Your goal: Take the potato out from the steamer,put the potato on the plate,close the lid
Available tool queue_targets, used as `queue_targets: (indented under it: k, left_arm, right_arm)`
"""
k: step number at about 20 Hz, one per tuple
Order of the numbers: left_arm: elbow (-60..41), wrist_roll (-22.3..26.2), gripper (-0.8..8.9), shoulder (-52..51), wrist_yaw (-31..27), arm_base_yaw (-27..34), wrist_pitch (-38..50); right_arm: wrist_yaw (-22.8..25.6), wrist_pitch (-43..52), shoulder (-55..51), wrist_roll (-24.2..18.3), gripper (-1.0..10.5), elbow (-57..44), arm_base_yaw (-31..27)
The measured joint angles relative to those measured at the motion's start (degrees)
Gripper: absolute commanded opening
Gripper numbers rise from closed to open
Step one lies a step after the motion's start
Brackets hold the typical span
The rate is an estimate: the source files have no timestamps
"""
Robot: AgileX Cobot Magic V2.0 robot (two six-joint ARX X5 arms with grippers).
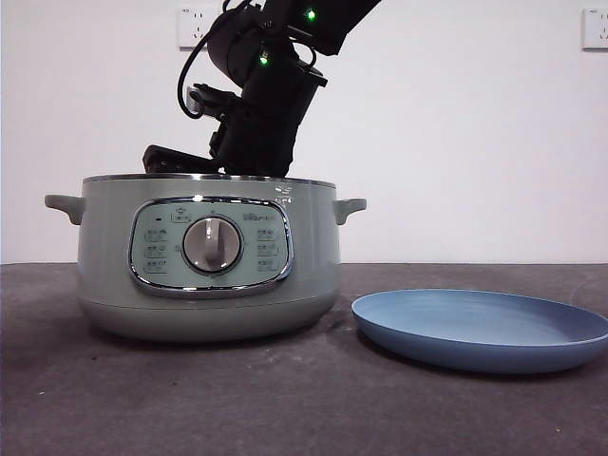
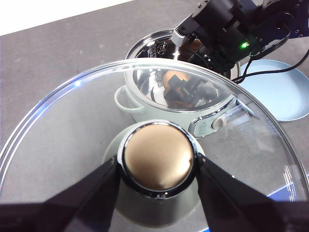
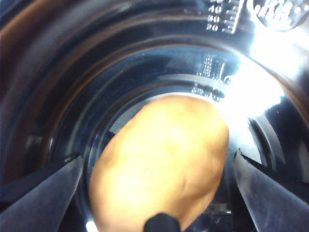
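- Two grippers are working here: your left gripper (image 2: 158, 170) is clenched on the knob of the lid (image 2: 72, 121), holding the glass up and clear of the steamer (image 1: 204, 256).
- Your right gripper (image 3: 157, 166) is down inside the steamer, jaws spread wide, one either side of the potato (image 3: 161, 159), not touching it.
- The potato sits on the steel floor of the pot.
- Centre on its broad middle, close gently, lift straight up past the rim.
- The plate (image 1: 480, 328) waits bare, just beside the steamer on the table.
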Motion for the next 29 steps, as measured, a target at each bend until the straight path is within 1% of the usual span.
queue_targets:
  k: [2, 3, 8, 11, 13, 16, 18, 21, 23, 26, 29]
  left_arm:
    - [0.00, 0.00, -0.09, 0.00, 0.02, 0.00, 0.00]
    - [0.00, 0.00, -0.09, 0.00, 0.02, 0.00, 0.00]
    - [0.00, 0.00, -0.09, 0.00, 0.00, 0.00, 0.00]
    - [0.00, 0.02, -0.09, 0.02, 0.02, 0.00, 0.50]
    - [0.00, 0.02, -0.09, 0.07, 0.09, 0.00, 2.25]
    - [0.00, 0.00, -0.09, 0.33, 2.82, 0.00, 5.18]
    - [0.00, 0.02, -0.09, 1.16, 4.26, 0.00, 6.80]
    - [0.00, 0.09, -0.09, 3.61, 4.96, 0.00, 6.84]
    - [0.00, 0.48, -0.09, 4.96, 6.78, 0.00, 7.50]
    - [0.00, 0.79, -0.09, 6.03, 8.35, 0.00, 9.01]
    - [0.00, 0.94, -0.09, 6.21, 8.85, -0.02, 9.79]
  right_arm:
    - [-0.02, 0.04, 0.00, 0.02, 0.7, 0.00, 0.00]
    - [-0.07, 0.11, 0.00, 0.02, -0.2, 0.00, 0.00]
    - [-0.15, 0.33, -1.16, -0.09, -0.1, 0.22, -0.02]
    - [-0.15, -1.84, -8.37, -1.16, -0.1, 0.24, -0.02]
    - [0.72, -5.97, -14.99, -2.54, -0.1, 0.63, -0.02]
    - [5.25, -13.86, -23.61, -5.57, -0.1, 0.85, -0.31]
    - [8.59, -18.99, -28.44, -6.78, -0.1, 0.85, -0.87]
    - [9.03, -26.18, -34.93, -7.32, -0.1, 0.85, -2.89]
    - [9.05, -29.07, -37.24, -7.67, -0.1, 0.52, -4.79]
    - [9.03, -29.38, -38.86, -8.04, -0.1, -2.12, -6.49]
    - [9.03, -28.24, -40.57, -8.22, -0.1, -7.96, -8.44]
